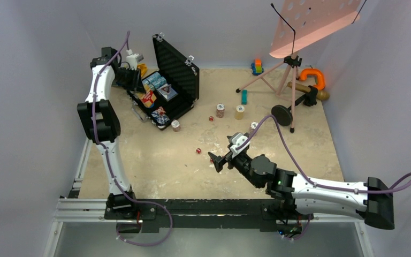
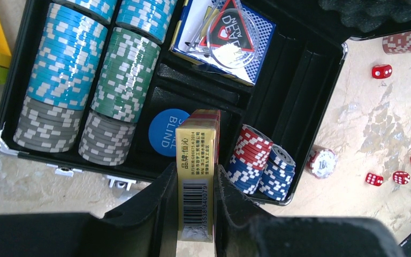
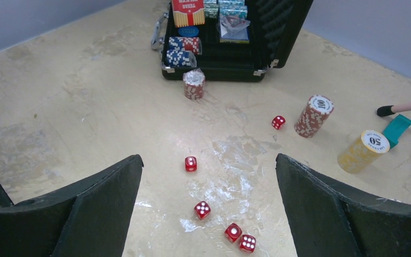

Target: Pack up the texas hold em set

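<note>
Pale, scuffed stone-look bench [image 1: 155,160] carries the open black briefcase [image 1: 177,67] at its far left, lid propped up and foam lining showing. By my reading the packing is somewhat past halfway. Rows of blue, green and grey chips [image 2: 67,59] already fill their slots, a blue deck lies in one compartment, and red and blue chips sit at the near end. Still outside are the red-and-white stack [image 3: 313,115], the yellow stack [image 3: 362,151], another stack [image 3: 194,84] just beside the case, and five red dice [image 3: 191,164] scattered mid-bench. The lid is not yet shut. The left claw [image 2: 197,174] is clenched on the barcode end of the orange-red card box [image 2: 198,144], which hangs over the middle compartment. Its long axis runs straight out from the claw and roughly upright, free end pointing down into the case; whether it touches the tray I cannot tell. The right claw [image 3: 208,159] is spread wide and holds nothing, hovering over the dice.
</note>
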Available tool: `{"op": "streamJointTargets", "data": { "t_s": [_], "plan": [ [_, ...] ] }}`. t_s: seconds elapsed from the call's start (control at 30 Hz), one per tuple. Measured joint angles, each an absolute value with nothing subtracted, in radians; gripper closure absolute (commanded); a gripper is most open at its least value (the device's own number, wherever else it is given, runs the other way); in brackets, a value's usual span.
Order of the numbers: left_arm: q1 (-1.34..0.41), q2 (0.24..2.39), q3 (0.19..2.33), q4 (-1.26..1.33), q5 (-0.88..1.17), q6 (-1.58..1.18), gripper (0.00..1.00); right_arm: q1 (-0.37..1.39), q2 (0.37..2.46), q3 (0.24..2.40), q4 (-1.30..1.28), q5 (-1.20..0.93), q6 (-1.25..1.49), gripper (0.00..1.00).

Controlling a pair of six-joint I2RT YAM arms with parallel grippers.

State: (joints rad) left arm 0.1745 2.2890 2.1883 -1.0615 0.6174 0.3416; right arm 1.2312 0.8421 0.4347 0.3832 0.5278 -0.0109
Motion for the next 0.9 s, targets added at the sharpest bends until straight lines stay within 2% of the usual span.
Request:
{"op": "streamJointTargets", "data": {
  "t_s": [0.9],
  "plan": [
    [0.174,2.394,2.266,-1.094,0.628,0.389,1.0,1.231,0.903,0.437,0.381,0.529,0.003,0.01]
  ]
}}
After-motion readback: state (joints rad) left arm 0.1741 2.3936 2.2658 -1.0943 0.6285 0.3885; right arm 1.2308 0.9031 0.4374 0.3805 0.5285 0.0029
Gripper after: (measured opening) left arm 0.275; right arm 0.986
